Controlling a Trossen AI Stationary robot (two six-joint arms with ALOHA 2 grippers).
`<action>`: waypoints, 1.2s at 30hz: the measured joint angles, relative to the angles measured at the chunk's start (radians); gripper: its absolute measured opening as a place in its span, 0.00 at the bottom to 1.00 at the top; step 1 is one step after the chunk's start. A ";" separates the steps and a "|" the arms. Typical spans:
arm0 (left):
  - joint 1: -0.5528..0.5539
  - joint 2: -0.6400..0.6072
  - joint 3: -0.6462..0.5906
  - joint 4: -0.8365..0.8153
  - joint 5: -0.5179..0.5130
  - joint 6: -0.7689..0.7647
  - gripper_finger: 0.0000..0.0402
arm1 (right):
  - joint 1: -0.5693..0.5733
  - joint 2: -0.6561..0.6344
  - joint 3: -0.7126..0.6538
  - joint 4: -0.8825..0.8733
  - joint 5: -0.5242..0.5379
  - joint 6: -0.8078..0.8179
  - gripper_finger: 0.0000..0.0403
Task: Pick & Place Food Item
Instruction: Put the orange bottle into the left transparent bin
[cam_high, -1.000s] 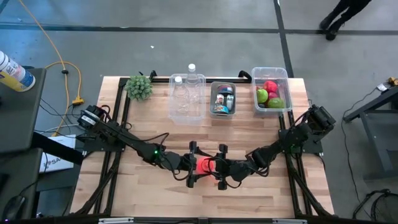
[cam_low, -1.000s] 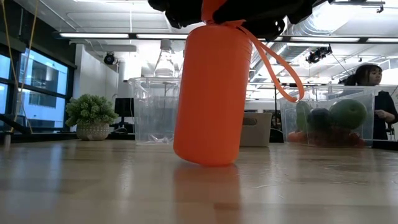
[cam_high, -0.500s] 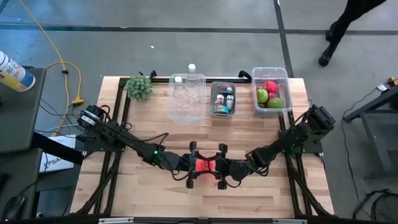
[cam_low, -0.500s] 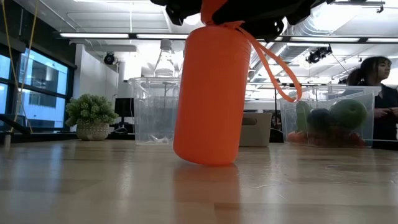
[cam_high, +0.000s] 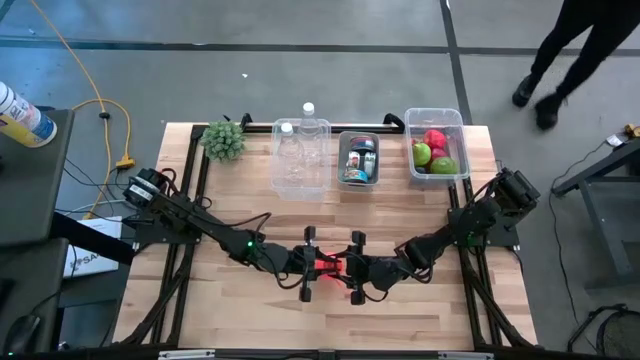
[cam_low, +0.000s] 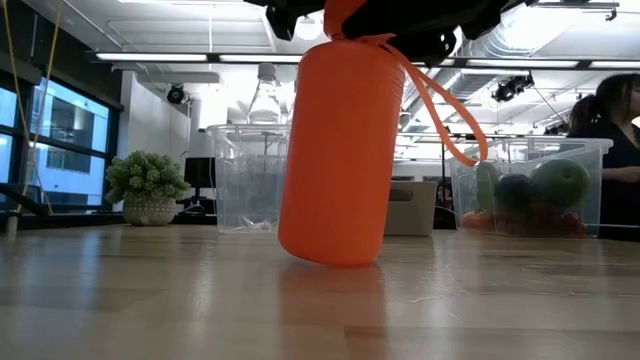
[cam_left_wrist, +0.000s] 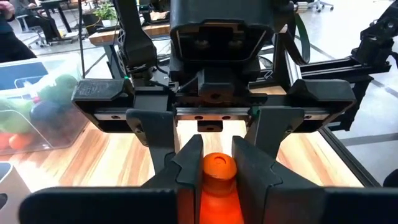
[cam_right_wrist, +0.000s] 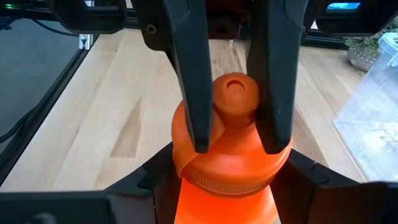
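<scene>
One orange bottle (cam_low: 340, 150). Two grippers: left gripper (cam_high: 308, 268), right gripper (cam_high: 355, 270). Three bins: two clear bins (cam_high: 301, 170) (cam_high: 437, 125), one grey bin (cam_high: 358, 160). One potted plant (cam_high: 224, 140). One person (cam_high: 575, 45).

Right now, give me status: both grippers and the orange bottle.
Left gripper on the cap. Right gripper shut on orange bottle, which stands tilted on table. Nothing in the way.
</scene>
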 joint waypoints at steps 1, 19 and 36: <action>0.000 0.000 0.000 -0.001 0.000 0.008 0.13 | 0.000 0.000 0.000 0.000 0.000 0.000 0.44; 0.002 0.001 0.000 -0.006 -0.007 -0.005 0.13 | 0.003 -0.010 -0.001 -0.008 -0.009 -0.033 0.79; -0.019 -0.029 -0.002 -0.036 -0.009 -0.010 0.13 | 0.122 -0.116 -0.001 -0.134 0.397 -0.092 0.83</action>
